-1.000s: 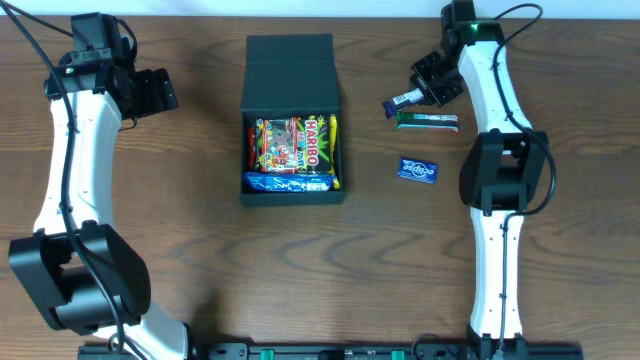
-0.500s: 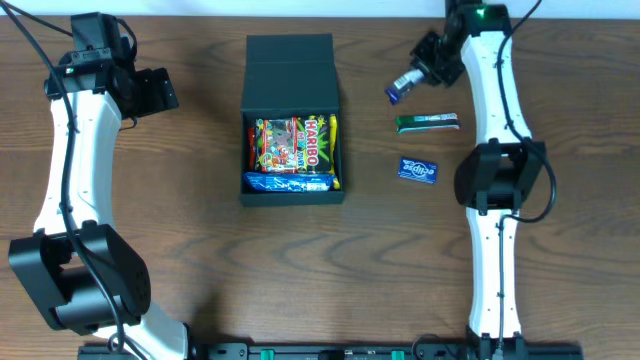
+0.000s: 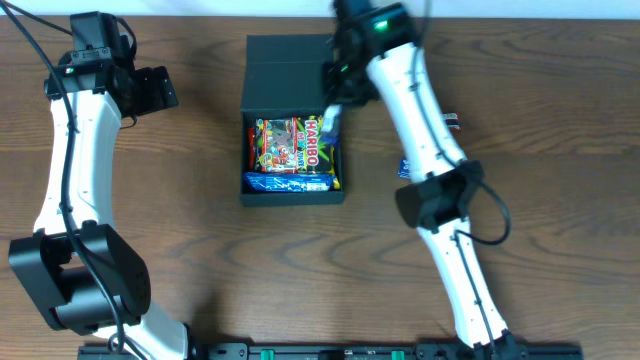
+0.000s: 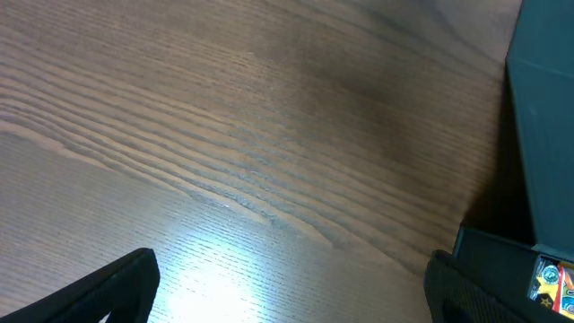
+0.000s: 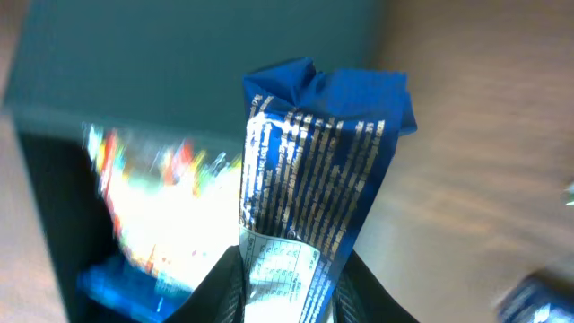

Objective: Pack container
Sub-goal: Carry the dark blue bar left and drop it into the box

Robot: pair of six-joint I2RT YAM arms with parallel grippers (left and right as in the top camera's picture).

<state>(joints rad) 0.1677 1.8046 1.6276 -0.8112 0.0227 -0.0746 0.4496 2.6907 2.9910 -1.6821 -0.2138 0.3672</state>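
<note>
The container (image 3: pixel 292 196), a dark grey-green square box with its flap lid (image 3: pixel 290 62) folded back, sits at the table's centre back. Inside lie a Haribo packet (image 3: pixel 292 143) and a blue packet (image 3: pixel 290 183). My right gripper (image 3: pixel 329 110) hangs over the box's right rear corner, shut on a blue snack packet (image 5: pixel 314 170) that stands up between its fingers (image 5: pixel 224 287). In the right wrist view the lid (image 5: pixel 179 54) and the blurred contents lie behind and to the left of that packet. Far left, my left gripper (image 3: pixel 152 90) is open over bare wood, with the container (image 4: pixel 547 135) at its right.
A blue gum packet (image 3: pixel 405 166) peeks out beside the right arm, right of the box. The tip of another packet (image 3: pixel 455 121) shows behind that arm. The right arm stretches diagonally across the table's right half.
My right arm has swung left from the packets on the right side to above the container's right rear corner, carrying the blue snack packet. The left arm has not moved.
</note>
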